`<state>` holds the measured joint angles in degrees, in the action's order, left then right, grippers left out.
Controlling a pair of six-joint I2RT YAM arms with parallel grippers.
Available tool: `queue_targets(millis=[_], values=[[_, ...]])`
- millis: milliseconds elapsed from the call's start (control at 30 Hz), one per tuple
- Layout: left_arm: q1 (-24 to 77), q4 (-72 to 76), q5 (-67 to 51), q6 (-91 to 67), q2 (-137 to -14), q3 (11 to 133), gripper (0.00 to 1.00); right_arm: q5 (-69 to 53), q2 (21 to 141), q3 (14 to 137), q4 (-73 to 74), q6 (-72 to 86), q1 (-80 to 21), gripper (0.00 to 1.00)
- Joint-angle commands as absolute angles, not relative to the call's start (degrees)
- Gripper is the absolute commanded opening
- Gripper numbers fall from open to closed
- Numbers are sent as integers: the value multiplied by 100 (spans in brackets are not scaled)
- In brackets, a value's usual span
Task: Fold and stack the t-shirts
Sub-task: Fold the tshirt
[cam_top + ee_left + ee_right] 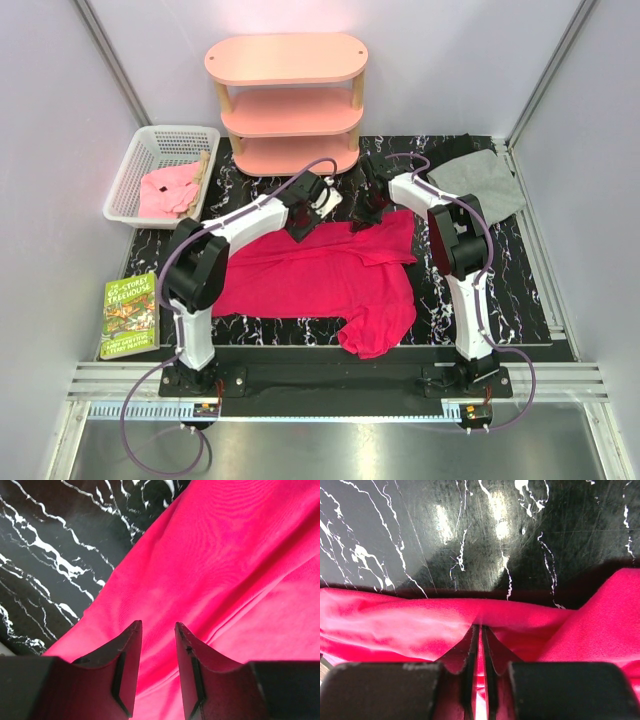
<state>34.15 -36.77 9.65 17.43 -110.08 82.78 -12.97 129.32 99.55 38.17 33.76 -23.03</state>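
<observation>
**Spotter:** How does the desk look?

**Me:** The black marble desk has bare room to the right of the right arm. The red t-shirt lies spread across the middle, and one sleeve reaches the near edge. A pink shelf stands at the far edge. The grey t-shirt lies folded flat in the far right corner. On the left I see a white basket and a book.

**Spotter:** And the pincers?

**Me:** My right pincer is clenched on a raised fold along the red shirt's far edge. My left pincer is released, with its jaws apart over the red cloth beside that edge.
</observation>
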Motion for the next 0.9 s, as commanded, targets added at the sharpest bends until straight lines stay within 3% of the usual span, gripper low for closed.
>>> queue_targets(millis=[0,300,867], values=[[3454,-3516,931,1442,-11162,8648,37,-1037,13087,9721,3841,3331,-2303,13],[3603,-3278,1028,1432,-11549,8474,35,-967,12946,9440,3770,3313,-2294,12],[3771,-3138,949,1599,-10723,7147,35,-949,12999,9527,3779,3322,-2276,11]])
